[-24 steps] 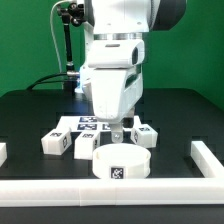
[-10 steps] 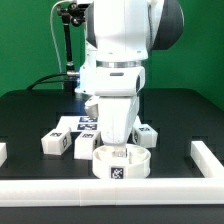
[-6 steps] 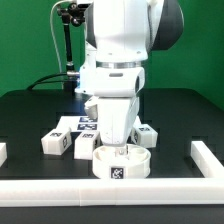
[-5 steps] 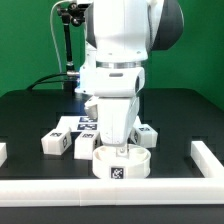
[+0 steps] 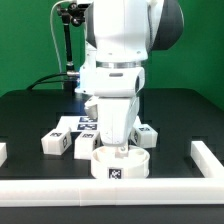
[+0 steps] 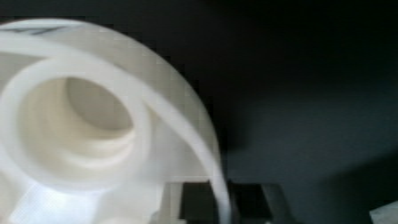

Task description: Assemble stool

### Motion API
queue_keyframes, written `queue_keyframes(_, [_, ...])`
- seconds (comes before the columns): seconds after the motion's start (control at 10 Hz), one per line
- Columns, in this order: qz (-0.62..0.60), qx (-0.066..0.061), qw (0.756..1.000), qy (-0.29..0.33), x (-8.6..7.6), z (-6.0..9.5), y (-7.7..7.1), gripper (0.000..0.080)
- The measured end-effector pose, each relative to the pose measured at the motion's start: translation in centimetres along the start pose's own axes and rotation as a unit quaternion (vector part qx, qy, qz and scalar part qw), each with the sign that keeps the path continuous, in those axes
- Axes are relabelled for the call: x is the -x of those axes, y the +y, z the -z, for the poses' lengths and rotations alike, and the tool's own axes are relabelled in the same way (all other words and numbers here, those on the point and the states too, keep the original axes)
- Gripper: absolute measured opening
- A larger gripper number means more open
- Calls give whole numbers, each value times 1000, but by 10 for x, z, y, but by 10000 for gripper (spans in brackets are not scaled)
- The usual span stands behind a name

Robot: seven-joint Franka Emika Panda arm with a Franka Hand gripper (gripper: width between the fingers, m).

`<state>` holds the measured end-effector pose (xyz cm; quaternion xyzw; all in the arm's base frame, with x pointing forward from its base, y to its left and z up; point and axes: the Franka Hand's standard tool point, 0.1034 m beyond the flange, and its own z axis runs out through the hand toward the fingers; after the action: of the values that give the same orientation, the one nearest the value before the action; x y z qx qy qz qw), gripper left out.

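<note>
black table (image 5: 30, 112) as before; gripper (image 5: 121, 150) has descended, clamping seat (image 5: 100, 160) rim.

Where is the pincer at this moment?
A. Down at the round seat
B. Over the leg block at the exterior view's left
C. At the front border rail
A: the pincer reaches down to the round seat, whose rim shows close up in the wrist view.

we see the round seat (image 5: 136, 162) in smooth white plastic with a soft sheen, the leg blocks (image 5: 55, 143) in matt white plastic, the table (image 5: 30, 115) matt black, and the arm's casing (image 5: 120, 40) smooth, glossy white.
</note>
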<state>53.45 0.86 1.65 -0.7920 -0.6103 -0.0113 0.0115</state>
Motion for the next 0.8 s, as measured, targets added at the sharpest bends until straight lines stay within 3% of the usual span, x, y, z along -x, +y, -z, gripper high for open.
queue_keyframes(0.4, [2,0,1000,0,-2,0,1,28])
queue_keyframes(0.8, [1,4,1000,10,-37,-1,11,28])
